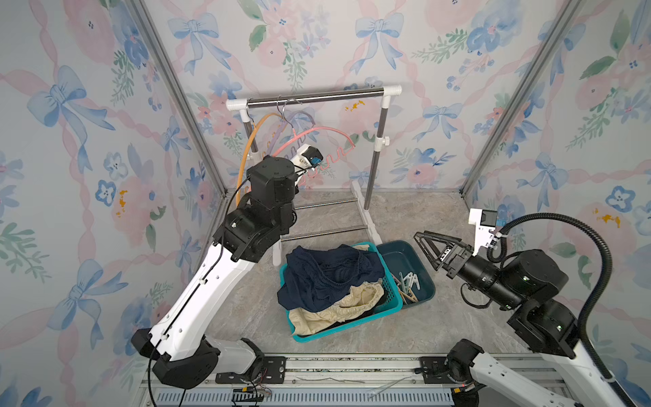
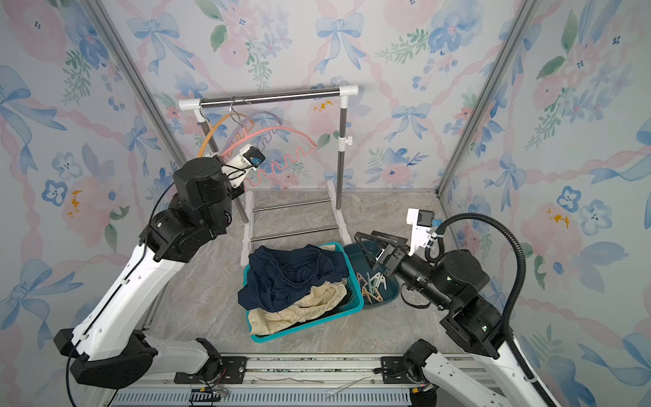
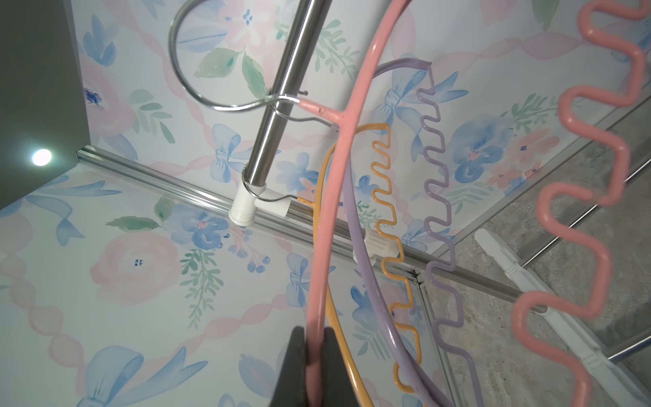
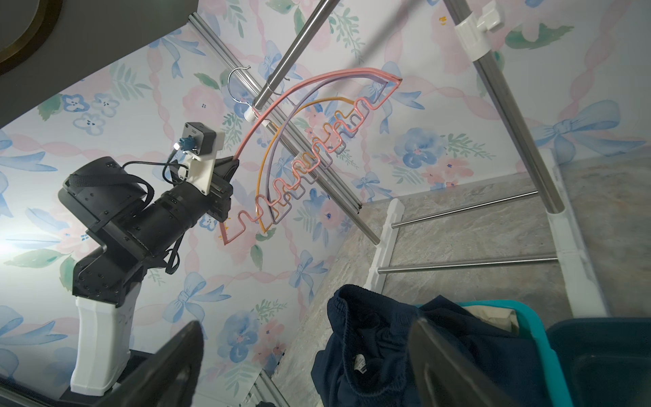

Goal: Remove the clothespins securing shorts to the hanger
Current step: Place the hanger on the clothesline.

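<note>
Left gripper (image 3: 314, 338) jaws pinch the arc of the pink hanger (image 3: 347, 116), which is bare and off the rail (image 3: 285, 88). Right gripper (image 4: 306, 320) jaws are spread wide and empty, by the bin (image 1: 401, 259). Clothespins (image 1: 407, 283) lie loose in that bin and shorts (image 1: 327, 278) are heaped in the basket (image 1: 352, 326) just beside it, with no pin seen on any hanger. The pins are likely light, stiff, slick plastic, best squeezed at the tail ends; the shorts look soft and limp.
</note>
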